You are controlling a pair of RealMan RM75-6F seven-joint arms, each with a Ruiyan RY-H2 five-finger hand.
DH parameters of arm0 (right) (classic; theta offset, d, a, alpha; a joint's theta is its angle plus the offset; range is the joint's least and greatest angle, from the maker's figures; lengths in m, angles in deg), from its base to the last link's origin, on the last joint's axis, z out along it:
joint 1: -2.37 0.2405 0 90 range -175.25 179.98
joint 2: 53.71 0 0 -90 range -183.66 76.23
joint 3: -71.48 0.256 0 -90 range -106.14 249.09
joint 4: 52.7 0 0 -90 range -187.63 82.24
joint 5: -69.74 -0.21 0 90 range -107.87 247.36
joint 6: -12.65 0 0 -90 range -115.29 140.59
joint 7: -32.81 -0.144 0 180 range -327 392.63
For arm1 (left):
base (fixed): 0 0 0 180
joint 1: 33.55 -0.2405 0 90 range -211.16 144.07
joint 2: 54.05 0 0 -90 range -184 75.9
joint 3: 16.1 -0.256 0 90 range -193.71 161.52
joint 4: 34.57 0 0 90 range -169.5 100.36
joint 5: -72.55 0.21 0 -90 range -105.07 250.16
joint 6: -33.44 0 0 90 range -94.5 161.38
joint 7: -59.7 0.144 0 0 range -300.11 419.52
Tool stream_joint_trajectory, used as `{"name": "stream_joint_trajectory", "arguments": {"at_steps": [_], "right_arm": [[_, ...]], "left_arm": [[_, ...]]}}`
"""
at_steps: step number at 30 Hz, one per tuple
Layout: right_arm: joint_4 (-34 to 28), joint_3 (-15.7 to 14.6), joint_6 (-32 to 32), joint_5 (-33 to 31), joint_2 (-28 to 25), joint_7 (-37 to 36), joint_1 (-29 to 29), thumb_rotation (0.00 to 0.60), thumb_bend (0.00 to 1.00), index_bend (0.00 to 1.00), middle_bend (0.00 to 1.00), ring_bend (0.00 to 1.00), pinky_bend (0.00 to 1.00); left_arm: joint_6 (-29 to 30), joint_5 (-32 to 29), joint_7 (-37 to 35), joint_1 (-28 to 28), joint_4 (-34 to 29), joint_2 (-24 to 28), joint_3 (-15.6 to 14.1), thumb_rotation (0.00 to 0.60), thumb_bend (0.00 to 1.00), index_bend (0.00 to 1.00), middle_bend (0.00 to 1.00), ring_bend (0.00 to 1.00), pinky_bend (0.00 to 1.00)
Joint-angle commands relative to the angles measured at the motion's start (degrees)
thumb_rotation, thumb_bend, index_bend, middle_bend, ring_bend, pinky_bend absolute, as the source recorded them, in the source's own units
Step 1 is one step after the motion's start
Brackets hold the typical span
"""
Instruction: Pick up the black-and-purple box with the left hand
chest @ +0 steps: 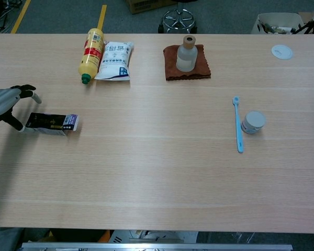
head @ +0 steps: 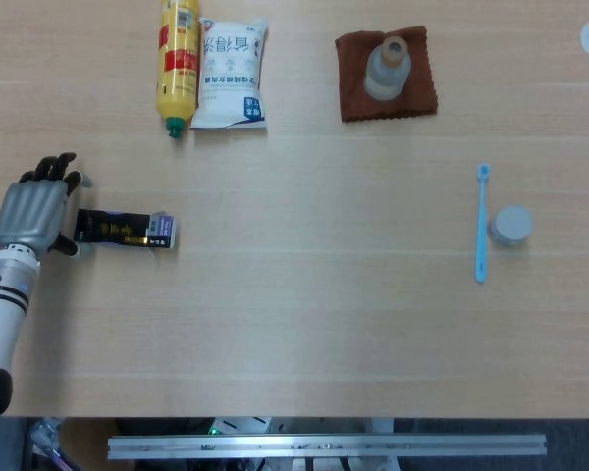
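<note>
The black-and-purple box point(head: 125, 231) lies flat on the table point(head: 304, 324) at its far left, long axis running left to right, the purple-and-white end pointing toward the table's middle and the black end toward the left hand point(head: 31, 211). That hand sits just beside the box's black end, on its left, back of the hand upward in the head view. The fingers point(head: 51, 169) are spread and reach away past the far side of the box, while the thumb point(chest: 14, 123) comes in low at the near corner of the black end; in the chest view it looks to be touching or almost touching the box, though I cannot tell which. The hand has hold of nothing: the box rests on the table with no finger wrapped over it.

The box therefore lies to the right of the hand, end-on to it. In my judgement, the hand needs to travel right along the long axis until fingers and thumb straddle the narrow width, then close across it. The right hand shows in neither view, and the left is plainly the one placed for this.
</note>
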Motion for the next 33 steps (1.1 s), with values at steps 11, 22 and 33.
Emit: {"name": "stream_joint_trajectory", "arguments": {"at_steps": [11,22,33], "right_arm": [[0.1,0.0,-0.2,-0.1,0.2,-0.1,0.0,0.600,0.31,0.30,0.30,0.31,0.40],[0.5,-0.1,-0.1,-0.3,0.3,-0.5,-0.2,0.600,0.31,0.30,0.30,0.31,0.40],[0.7,-0.1,-0.1,-0.4,0.4,-0.7,-0.4,0.600,0.31,0.30,0.30,0.31,0.40]], "left_arm": [[0.0,3.0,-2.2,0.0,0.5,0.2,-1.1,0.600,0.08,0.33,0.07,0.06,0.19],[-0.6,5.0,-4.9,0.2,1.2,0.0,-1.5,0.600,0.27,0.35,0.07,0.06,0.19],[-0.5,5.3,-5.2,0.1,1.5,-0.1,-1.6,0.600,0.33,0.37,0.07,0.06,0.19]]}}
